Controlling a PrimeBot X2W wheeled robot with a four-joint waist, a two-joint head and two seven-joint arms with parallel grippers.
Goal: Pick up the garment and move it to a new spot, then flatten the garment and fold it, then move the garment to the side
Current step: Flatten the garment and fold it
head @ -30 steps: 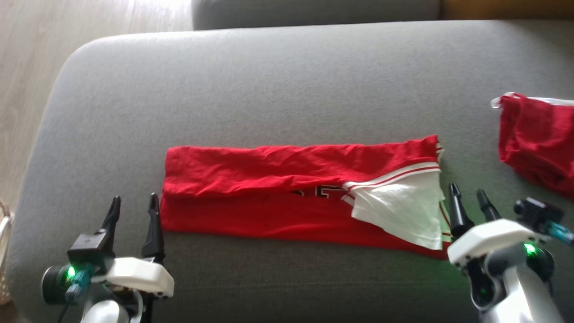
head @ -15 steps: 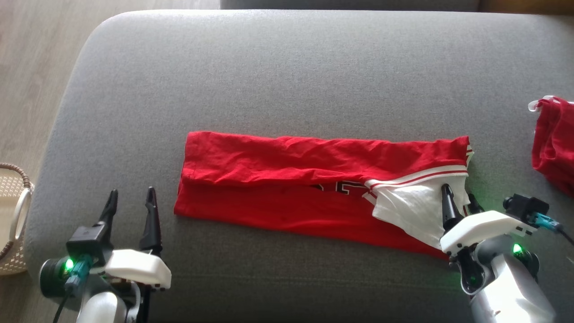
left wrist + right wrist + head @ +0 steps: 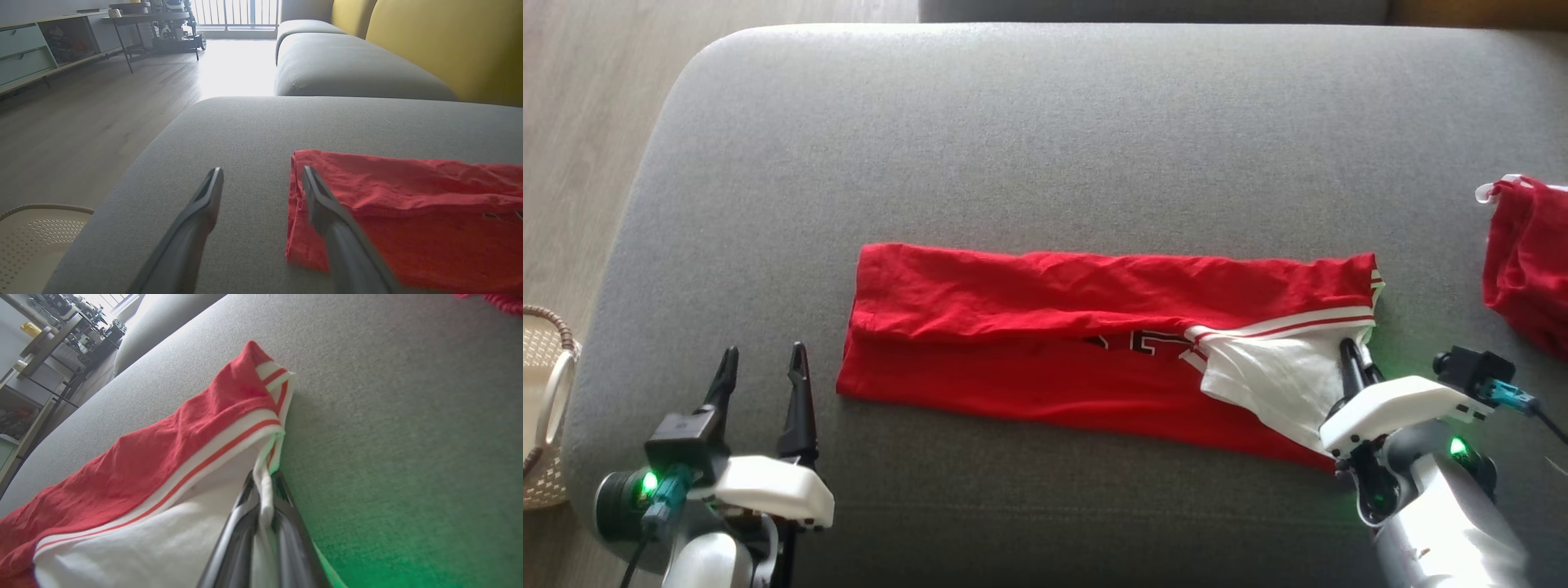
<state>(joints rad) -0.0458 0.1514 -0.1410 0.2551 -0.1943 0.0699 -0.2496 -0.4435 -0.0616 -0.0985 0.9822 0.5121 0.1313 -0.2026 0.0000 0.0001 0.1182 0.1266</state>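
The garment (image 3: 1054,327) is a red jersey with white, red-striped trim, folded into a long band across the grey sofa cushion (image 3: 1029,147). Its right end shows a white panel (image 3: 1274,380). My right gripper (image 3: 1354,353) is shut on the white edge of that end; in the right wrist view the white hem (image 3: 264,490) is pinched between the two fingers. My left gripper (image 3: 764,359) stands open just off the garment's left end, touching nothing. In the left wrist view its fingers (image 3: 204,204) straddle bare cushion beside the red edge (image 3: 298,204).
Another red garment (image 3: 1527,261) lies at the cushion's right edge. A woven basket (image 3: 543,408) sits on the wood floor at the left. A second grey seat (image 3: 347,69) and yellow backrest (image 3: 449,45) lie beyond.
My right gripper has moved onto the garment's white right end and shut on its hem. The head camera shifted between the earliest frame and now. The left gripper stays open in place.
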